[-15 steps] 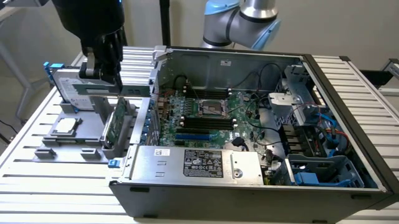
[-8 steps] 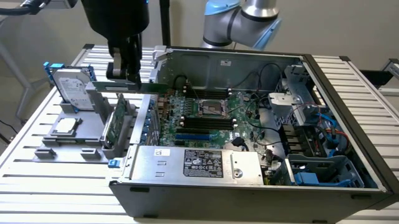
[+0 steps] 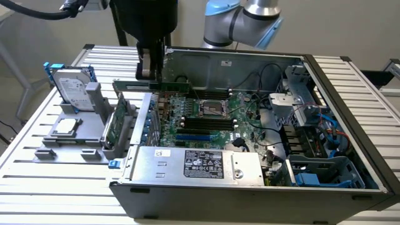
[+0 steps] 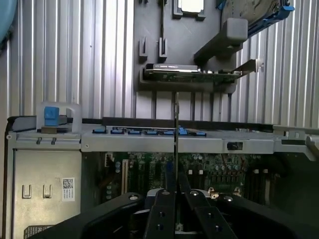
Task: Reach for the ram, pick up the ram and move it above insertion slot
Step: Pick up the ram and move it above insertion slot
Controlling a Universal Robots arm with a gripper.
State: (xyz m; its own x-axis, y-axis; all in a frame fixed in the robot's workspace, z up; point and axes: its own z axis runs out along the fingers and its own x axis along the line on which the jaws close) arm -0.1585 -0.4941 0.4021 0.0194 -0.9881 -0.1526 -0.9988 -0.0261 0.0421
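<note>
**RAM Held Above the Open Case**

My end effector (image 3: pixel 150 75) was clenched on the ram (image 3: pixel 151 86), gripping it from above near its middle. In the exterior view, the ram hung level and edge-down in the air, over the wall of the computer case (image 3: pixel 250 187) that lay at the exterior view's left, above the motherboard (image 3: pixel 206 117). In the wrist view, the ram (image 4: pixel 176 149) appeared edge-on as a thin vertical line between my fingers (image 4: pixel 162 219), which pressed against both of its faces.

The dark memory slots (image 3: pixel 203 124) lay below the ram and toward the exterior view's right. The ram touched nothing but my fingers.

Outside the case, on the slatted surface (image 3: pixel 50 173), a grey fixture (image 3: pixel 72 136) held a hard drive (image 3: pixel 72 89) upright, a processor (image 3: pixel 67 125) lying flat, and an expansion card (image 3: pixel 115 122) on edge.
</note>
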